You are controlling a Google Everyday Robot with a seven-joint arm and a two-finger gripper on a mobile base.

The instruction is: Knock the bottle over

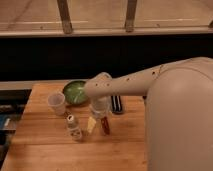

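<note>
The small pale cream bottle (73,127) with a white cap stands upright on the wooden table (45,150), left of centre. My gripper (92,124) hangs down from the white arm (125,82) and sits just to the right of the bottle, low over the table, with a small gap between them. A translucent white plastic cup (56,103) stands behind and to the left of the bottle.
A green bowl (75,92) sits at the table's back, partly behind the arm. A red object (105,125) lies right of the gripper. A dark object (116,104) lies behind it. My white body (180,125) fills the right side.
</note>
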